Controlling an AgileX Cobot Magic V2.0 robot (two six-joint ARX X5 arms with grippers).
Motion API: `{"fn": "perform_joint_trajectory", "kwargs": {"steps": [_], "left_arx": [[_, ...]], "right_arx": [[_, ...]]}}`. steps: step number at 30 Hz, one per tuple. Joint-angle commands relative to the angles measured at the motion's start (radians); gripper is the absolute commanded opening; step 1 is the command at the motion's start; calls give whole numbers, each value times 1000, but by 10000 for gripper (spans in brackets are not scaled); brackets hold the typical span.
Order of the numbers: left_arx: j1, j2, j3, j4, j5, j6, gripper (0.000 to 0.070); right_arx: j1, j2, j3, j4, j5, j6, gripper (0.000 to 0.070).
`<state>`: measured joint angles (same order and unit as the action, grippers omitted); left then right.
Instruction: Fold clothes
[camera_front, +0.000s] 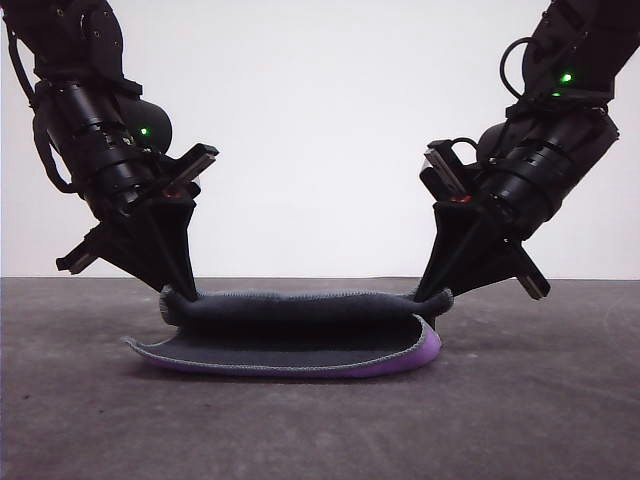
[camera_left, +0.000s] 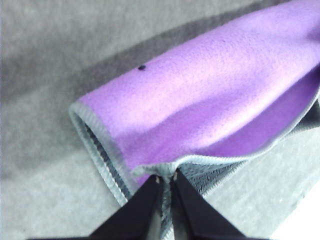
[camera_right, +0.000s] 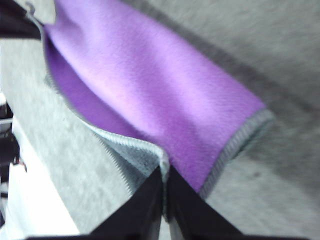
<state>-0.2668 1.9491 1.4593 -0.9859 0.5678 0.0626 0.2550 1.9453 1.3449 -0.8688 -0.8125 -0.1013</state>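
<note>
Nothing here can be read: no words, labels, brand marks or numbers show in any of the three views.

A plain white wall (camera_front: 320, 120) is filling the 12 o'clock half, evenly lit. A dark grey, matte worktop (camera_front: 540, 400) is stretching across 6 o'clock.
</note>
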Motion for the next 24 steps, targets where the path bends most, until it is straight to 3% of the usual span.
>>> {"fn": "perform_joint_trajectory", "kwargs": {"steps": [1, 21, 24], "left_arx": [[-3, 2, 19, -16, 1, 23, 12], [-5, 2, 19, -93, 1, 42, 12], [-5, 2, 19, -100, 1, 41, 43]], "right_arx": [[15, 8, 19, -7, -7, -22, 0], [44, 8, 19, -72, -25, -52, 0], [43, 8, 19, -79, -25, -52, 45]]}}
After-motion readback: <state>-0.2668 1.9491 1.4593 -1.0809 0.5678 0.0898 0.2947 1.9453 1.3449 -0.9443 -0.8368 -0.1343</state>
